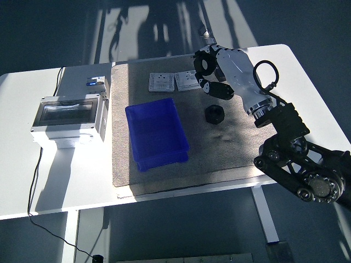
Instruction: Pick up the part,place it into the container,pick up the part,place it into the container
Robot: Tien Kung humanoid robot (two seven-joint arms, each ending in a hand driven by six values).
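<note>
A small black part lies on the brown mat, just right of the blue container, which holds nothing I can see. My right hand hovers over the back of the mat, beyond the part and apart from it. Its fingers hold another black part, round with a hole in it. Two grey-white switch plates lie flat at the mat's rear, the right one partly behind the hand. My left arm does not show.
A grey electrical box with a clear lid stands on the white table at the left, with a cable running off the front edge. My right forearm crosses the mat's right side.
</note>
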